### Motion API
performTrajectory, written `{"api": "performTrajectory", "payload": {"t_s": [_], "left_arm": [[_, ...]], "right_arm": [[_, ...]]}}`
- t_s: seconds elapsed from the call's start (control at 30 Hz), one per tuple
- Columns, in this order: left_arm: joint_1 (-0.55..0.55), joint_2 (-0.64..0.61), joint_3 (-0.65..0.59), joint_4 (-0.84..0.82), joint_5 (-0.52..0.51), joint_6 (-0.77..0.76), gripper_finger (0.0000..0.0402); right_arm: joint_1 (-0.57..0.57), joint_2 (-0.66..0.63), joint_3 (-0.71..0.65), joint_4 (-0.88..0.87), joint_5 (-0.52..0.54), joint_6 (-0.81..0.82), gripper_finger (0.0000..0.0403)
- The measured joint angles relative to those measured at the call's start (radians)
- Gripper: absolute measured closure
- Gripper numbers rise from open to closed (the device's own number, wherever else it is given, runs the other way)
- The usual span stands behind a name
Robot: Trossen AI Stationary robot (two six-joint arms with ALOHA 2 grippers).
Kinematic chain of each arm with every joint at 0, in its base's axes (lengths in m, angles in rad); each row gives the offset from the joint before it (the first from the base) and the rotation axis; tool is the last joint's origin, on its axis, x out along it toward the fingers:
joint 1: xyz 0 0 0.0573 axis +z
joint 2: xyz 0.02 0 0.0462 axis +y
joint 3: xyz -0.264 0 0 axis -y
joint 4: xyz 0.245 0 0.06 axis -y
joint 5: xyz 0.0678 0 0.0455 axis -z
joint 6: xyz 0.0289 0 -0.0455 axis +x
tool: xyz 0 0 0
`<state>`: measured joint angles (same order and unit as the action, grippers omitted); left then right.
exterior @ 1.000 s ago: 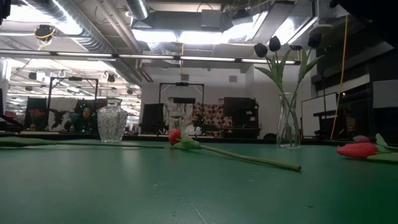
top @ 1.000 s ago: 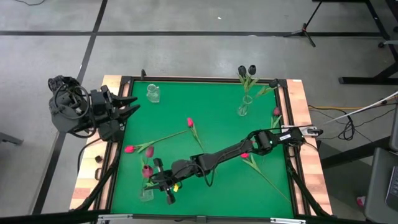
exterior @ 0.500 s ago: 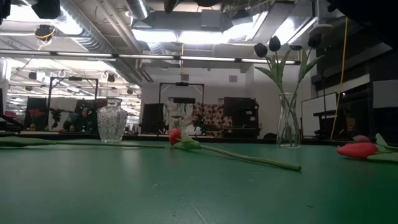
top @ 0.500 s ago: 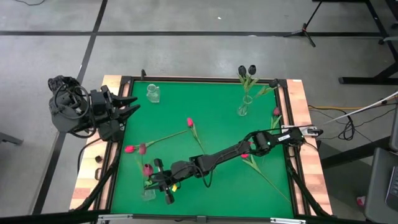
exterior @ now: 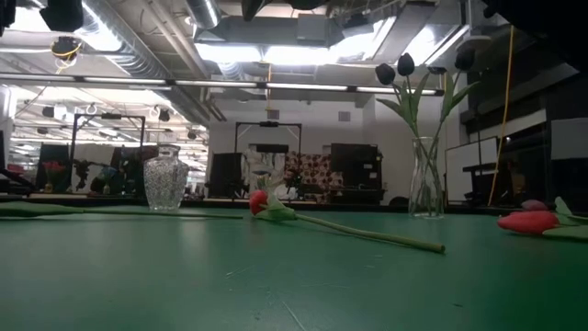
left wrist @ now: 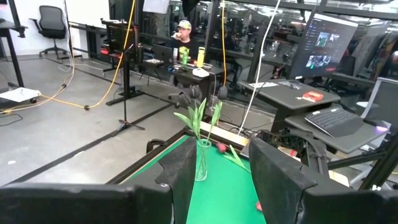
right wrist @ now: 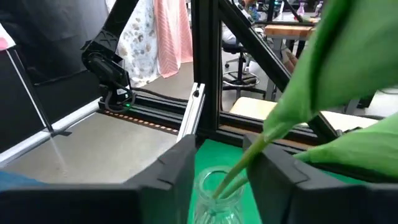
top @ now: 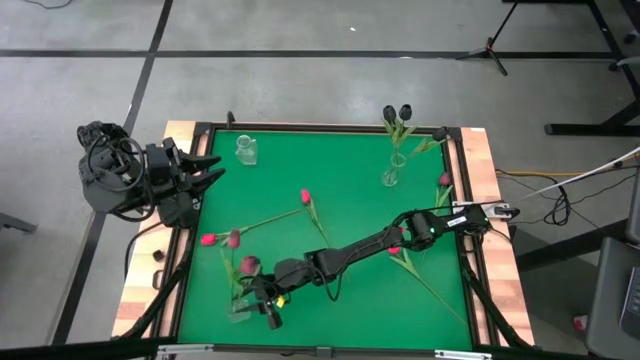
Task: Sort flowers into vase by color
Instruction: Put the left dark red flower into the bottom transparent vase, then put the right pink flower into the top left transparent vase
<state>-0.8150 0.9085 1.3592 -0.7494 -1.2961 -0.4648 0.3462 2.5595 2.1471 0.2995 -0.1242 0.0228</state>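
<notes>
My right gripper [top: 252,293] reaches across to the near left corner and is open. A small glass vase [right wrist: 214,194] stands just beyond its fingers. A maroon tulip [top: 249,264] stands in that vase. Its green stem [right wrist: 239,169] rises out of the mouth between my fingers, and a big leaf [right wrist: 348,68] fills the wrist view. My left gripper [top: 207,168] waits open at the table's far left edge. Dark tulips [top: 397,114] stand in a tall vase [top: 393,172] at the far right. My right gripper has its fingers on either side of the tulip's stem [right wrist: 247,155], level, coming from the table's right. The stem passes close by one finger [right wrist: 273,177]. I cannot tell whether it touches. The stem's lower end stands in the vase.
A cut-glass vase [top: 245,150] stands at the far left. Loose tulips lie on the green mat: a pink one [top: 305,197] in the middle, one head [top: 220,239] at the left, one [top: 393,250] under my right arm, one [top: 444,180] at the right edge.
My right gripper has opened and let go of the maroon tulip's stem while staying in place. The tulip's head has tipped a little toward the table's right, with the stem's lower end still in the near left vase.
</notes>
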Motion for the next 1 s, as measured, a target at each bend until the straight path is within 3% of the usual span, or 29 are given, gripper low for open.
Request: {"api": "performTrajectory", "payload": {"t_s": [0.4, 1.0], "left_arm": [[0.0, 0.0, 0.0, 0.0, 0.0, 0.0, 0.0257], [0.0, -0.027, 0.0, -0.041, -0.047, -0.033, 0.0257]], "right_arm": [[-0.002, -0.002, 0.0, -0.182, 0.03, -0.005, 0.0184], [-0.012, -0.209, 0.002, -0.838, 0.34, -0.183, 0.0178]]}}
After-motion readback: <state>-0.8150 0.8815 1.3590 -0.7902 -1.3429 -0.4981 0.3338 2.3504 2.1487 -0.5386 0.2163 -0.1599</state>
